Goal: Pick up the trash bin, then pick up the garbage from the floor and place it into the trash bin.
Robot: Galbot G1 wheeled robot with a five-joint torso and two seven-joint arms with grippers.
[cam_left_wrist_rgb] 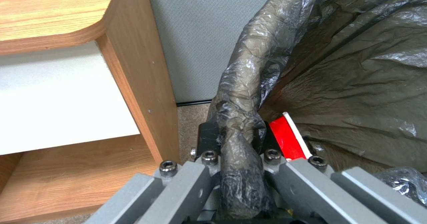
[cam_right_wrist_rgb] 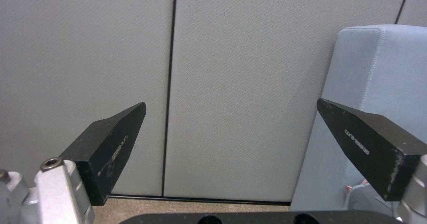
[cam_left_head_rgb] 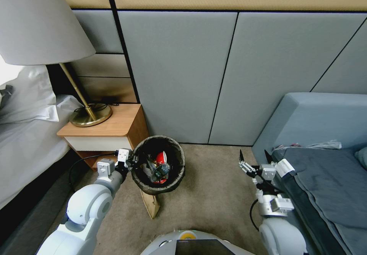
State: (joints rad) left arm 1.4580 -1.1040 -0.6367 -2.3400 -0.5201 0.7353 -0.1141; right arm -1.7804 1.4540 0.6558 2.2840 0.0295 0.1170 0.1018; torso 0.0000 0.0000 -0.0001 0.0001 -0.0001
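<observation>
Your left gripper (cam_left_head_rgb: 132, 166) is clamped on the near-left rim of the trash bin (cam_left_head_rgb: 158, 164); from the left wrist view you can see its fingers (cam_left_wrist_rgb: 207, 138) closed tight on either side of the bag-wrapped rim (cam_left_wrist_rgb: 240, 124), pinching the dark liner between them. The bin sits tilted beside the wooden nightstand (cam_left_head_rgb: 111, 129), its mouth open toward your head camera, and you cannot tell whether its base rests on the carpet (cam_left_head_rgb: 214, 197). Inside it you have a red-and-white packet (cam_left_head_rgb: 162, 160), also visible just past the gripped rim (cam_left_wrist_rgb: 287, 140), and a small dark bottle (cam_left_head_rgb: 162, 169) lying against it. A flat brown paper bag (cam_left_head_rgb: 151, 205) lies on the floor at the near edge of the bin, partly under it. Your right gripper (cam_left_head_rgb: 253, 158) is held above the carpet just beside the grey sofa (cam_left_head_rgb: 306, 121), well apart from the bin; its two black fingers (cam_right_wrist_rgb: 111, 144) are spread wide, with nothing between them, facing the grey wall panels (cam_right_wrist_rgb: 240, 83).
</observation>
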